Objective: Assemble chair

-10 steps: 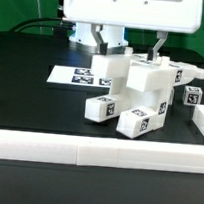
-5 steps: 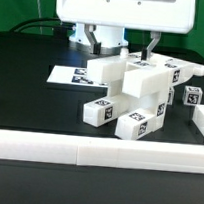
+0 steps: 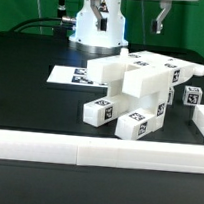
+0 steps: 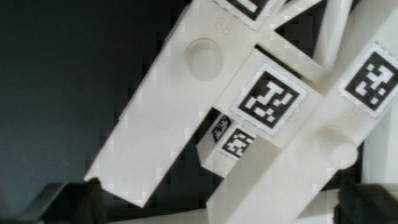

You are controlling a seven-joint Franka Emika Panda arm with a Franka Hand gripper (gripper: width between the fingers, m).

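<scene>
Exterior view first. The gripper (image 3: 128, 12) hangs high over the desk (image 3: 34, 49), only its dark fingers (image 3: 161, 17) dipping in at the top of the shot. They are spread wide with nothing between them, so the tool is empty.

Below it the chair (image 3: 140, 85) is a part-built cluster of white blocks. It lies toward the desk edge on the exterior view's right, between the far edge and the long white rail (image 3: 96, 150) along the near edge. The marker board (image 3: 72, 75) lies flat just beside it on the exterior view's left. A loose tagged post (image 3: 193, 96) stands apart, close to the right-hand edge.

Now the wrist view. The gripper (image 4: 217, 205) looks straight down on the chair (image 4: 187, 100), a long white slab running aslant with a square tag (image 4: 267, 100) in clear sight. One dark fingertip (image 4: 68, 200) shows on each side of the shot, well apart and touching no part.

My read is that this is a pause between placements, with the build standing on its own. The next move probably calls for swinging out to that loose post, dropping squarely over it, and closing across its flat sides without nudging the cluster.
</scene>
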